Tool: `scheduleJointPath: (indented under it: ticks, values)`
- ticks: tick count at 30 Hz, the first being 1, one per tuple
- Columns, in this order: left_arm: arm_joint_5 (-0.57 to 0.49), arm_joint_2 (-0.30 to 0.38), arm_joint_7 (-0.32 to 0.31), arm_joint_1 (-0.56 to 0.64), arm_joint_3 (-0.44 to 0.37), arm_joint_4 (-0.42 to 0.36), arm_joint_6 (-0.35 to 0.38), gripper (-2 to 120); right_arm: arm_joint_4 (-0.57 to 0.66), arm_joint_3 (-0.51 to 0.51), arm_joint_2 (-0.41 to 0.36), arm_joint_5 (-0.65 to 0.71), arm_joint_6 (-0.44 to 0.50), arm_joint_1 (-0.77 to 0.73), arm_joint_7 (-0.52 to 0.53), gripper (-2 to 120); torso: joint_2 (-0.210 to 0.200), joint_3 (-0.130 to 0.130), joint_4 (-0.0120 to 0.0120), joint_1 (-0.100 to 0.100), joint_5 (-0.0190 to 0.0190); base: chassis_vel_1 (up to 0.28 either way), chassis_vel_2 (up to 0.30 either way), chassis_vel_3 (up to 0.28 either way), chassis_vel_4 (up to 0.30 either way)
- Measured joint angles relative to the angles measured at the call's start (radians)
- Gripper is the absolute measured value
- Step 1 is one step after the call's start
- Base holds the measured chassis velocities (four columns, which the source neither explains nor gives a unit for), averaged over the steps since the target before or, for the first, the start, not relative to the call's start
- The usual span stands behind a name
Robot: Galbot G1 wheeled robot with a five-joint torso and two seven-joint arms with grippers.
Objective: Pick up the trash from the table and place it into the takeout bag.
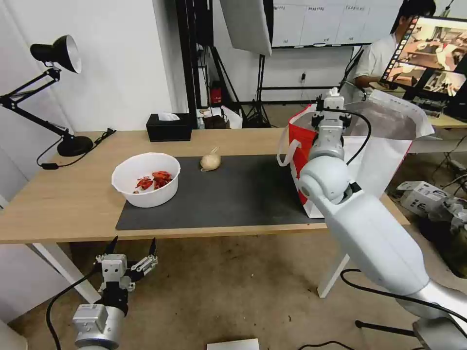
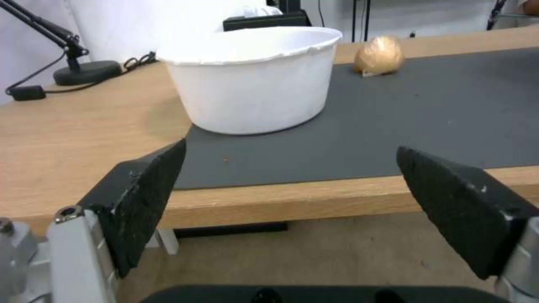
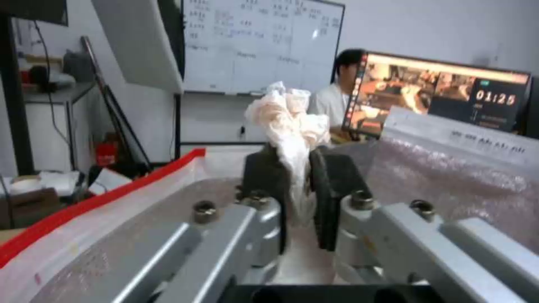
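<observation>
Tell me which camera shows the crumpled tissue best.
The right wrist view: the crumpled tissue sits close up, pinched in the right end effector over the takeout bag. In the head view it is a small white tuft above the end effector.

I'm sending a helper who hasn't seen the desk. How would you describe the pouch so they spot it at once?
Find the dark mat on the table. Near the mat's far edge, right of the white bowl, sits the pouch. It is small, round and beige with a tied top, unlike the big bowl holding red scraps.
</observation>
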Motion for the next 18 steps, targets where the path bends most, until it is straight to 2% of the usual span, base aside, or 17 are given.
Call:
scheduleJointPath:
  ticks: [1,3,7,10,11,14,15,18]
  values:
    - [0.0,0.0,0.0,0.0,0.0,0.0,0.0,100,0.0,0.0,0.0,0.0,0.0,0.0,0.0,11,0.0,0.0,0.0,0.0,0.0,0.0,0.0,0.0,0.0]
    - [0.0,0.0,0.0,-0.001,-0.003,-0.001,0.0,100,0.006,0.0,-0.004,0.018,-0.008,0.0,0.002,22,0.0,0.0,0.0002,0.0,-0.0002,0.0,0.0,0.0,0.0]
    - [-0.001,-0.001,0.0,-0.005,-0.01,-0.001,0.002,100,0.009,0.0,-0.003,0.02,-0.008,-0.003,-0.002,32,0.0,0.0,0.0001,0.0,-0.0001,0.0,0.0,0.0,0.0]
    - [-0.004,0.0,0.0,-0.006,-0.017,-0.003,0.004,100,0.015,0.0,-0.003,0.02,-0.01,-0.007,-0.009,49,0.0,0.0,0.0001,0.0,-0.0002,0.0,0.0,0.0,0.0]
    - [-0.004,0.0,0.0,-0.006,-0.017,-0.003,0.004,100,0.015,0.0,-0.003,0.02,-0.01,-0.007,-0.009,49,0.0,0.0,0.0001,0.0,-0.0002,0.0,0.0,0.0,0.0]
    - [-0.006,-0.001,-0.001,-0.005,-0.021,-0.004,0.004,100,0.017,0.0,-0.008,0.021,-0.01,-0.006,-0.015,63,0.0,0.0,0.0001,0.0,-0.0001,0.0,0.0,0.0,0.0]
    - [-0.006,-0.001,-0.001,-0.005,-0.021,-0.004,0.004,100,0.017,0.0,-0.008,0.021,-0.01,-0.006,-0.015,63,0.0,0.0,0.0001,0.0,-0.0001,0.0,0.0,0.0,0.0]
    - [-0.007,-0.003,-0.001,-0.003,-0.022,-0.007,0.005,100,0.03,0.001,-0.016,0.041,-0.004,-0.006,-0.028,78,0.0,0.0,0.0001,0.0,-0.0001,0.0,0.0,0.0,0.0]
